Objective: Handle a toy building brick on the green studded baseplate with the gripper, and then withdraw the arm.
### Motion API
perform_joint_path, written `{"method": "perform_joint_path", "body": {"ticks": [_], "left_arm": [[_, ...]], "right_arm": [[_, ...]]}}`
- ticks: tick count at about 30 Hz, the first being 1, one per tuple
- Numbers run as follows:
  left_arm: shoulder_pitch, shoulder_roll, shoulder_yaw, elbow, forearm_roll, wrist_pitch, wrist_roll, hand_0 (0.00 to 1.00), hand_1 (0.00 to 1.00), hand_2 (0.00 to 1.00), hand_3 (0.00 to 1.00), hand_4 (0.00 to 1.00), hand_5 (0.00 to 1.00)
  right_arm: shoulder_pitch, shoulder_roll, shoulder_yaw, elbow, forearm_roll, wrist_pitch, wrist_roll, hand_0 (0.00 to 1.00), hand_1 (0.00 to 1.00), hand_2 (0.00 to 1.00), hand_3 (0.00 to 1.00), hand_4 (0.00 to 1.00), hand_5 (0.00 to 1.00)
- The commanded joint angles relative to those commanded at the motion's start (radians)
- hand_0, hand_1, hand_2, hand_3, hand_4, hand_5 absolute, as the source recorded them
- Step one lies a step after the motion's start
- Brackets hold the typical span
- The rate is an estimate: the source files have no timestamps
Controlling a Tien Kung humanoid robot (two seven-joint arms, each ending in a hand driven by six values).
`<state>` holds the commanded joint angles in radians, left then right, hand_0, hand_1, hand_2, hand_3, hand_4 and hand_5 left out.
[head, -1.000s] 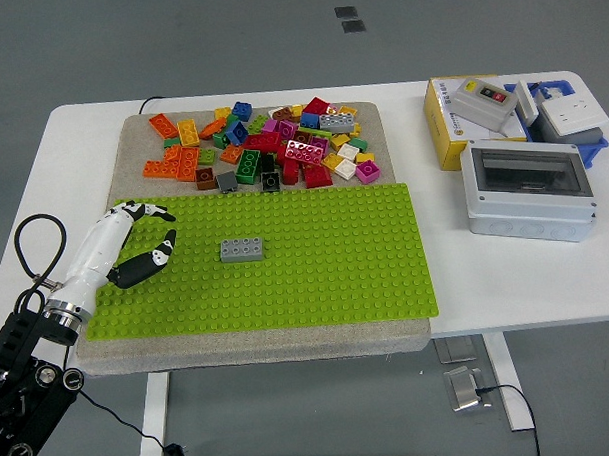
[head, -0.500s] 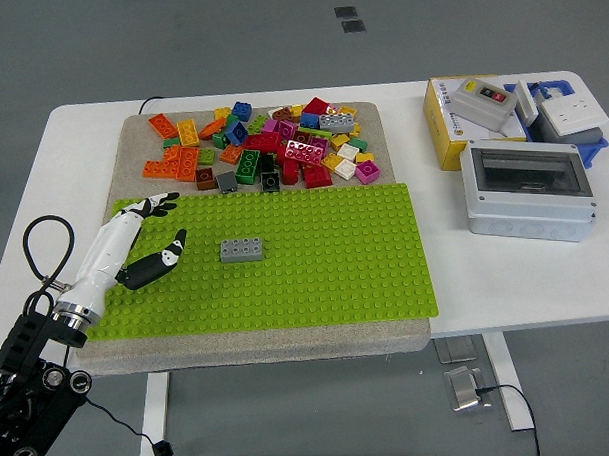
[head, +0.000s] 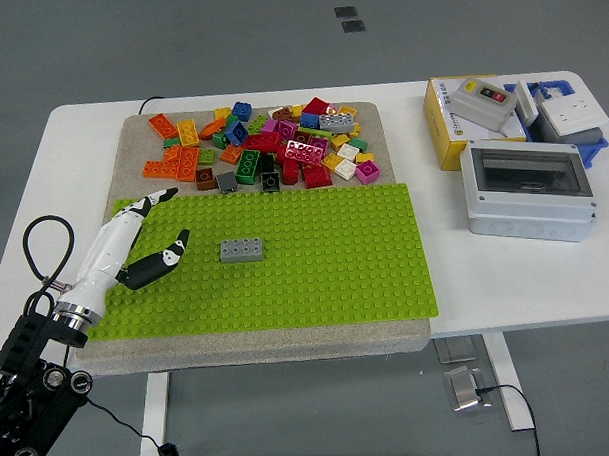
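A grey brick (head: 242, 250) stands alone on the green studded baseplate (head: 323, 259), left of its middle. My left hand (head: 162, 225) hovers over the plate's left edge, a short way left of the grey brick and not touching it. Its fingers (head: 145, 204) are spread and hold nothing, with the thumb pointing toward the brick. The right arm is out of view.
A heap of several coloured bricks (head: 267, 147) lies on the beige mat (head: 137, 142) behind the baseplate. At the right stand a grey enclosure with a clear lid (head: 531, 191), a yellow box with a switch unit (head: 469, 114) and a blue tray (head: 569, 112).
My left hand has crept a little right over the plate's left edge, toward the grey brick, mostly in the first half second. The brick has not moved.
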<state>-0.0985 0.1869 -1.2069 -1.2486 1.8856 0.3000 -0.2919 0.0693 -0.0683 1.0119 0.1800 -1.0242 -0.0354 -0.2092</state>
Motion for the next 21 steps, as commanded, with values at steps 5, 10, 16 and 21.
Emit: {"method": "perform_joint_path", "body": {"ticks": [5,10,16,21], "left_arm": [[0.001,0.000,-0.006,-0.004,-0.003,-0.001,-0.008,0.960,0.911,0.916,0.787,0.585,0.451],[0.002,-0.002,-0.005,-0.001,-0.008,-0.006,-0.008,0.942,0.771,0.851,0.804,0.570,0.442],[0.002,-0.004,-0.004,0.001,-0.005,-0.011,-0.004,0.931,0.688,0.837,0.809,0.605,0.475],[0.002,-0.006,-0.011,-0.001,-0.015,-0.003,-0.015,0.935,0.819,0.863,0.812,0.649,0.680]], "right_arm": [[0.001,0.000,-0.005,0.000,0.006,-0.001,0.001,0.639,0.641,0.670,0.560,0.399,0.749],[0.000,-0.001,0.000,0.000,0.000,-0.003,0.001,0.639,0.641,0.670,0.582,0.399,0.749],[-0.008,-0.002,-0.008,0.000,-0.003,-0.007,-0.001,0.637,0.641,0.670,0.607,0.400,0.755],[-0.025,-0.012,-0.012,0.000,-0.009,0.005,-0.018,0.644,0.641,0.672,0.592,0.404,0.762]]}}
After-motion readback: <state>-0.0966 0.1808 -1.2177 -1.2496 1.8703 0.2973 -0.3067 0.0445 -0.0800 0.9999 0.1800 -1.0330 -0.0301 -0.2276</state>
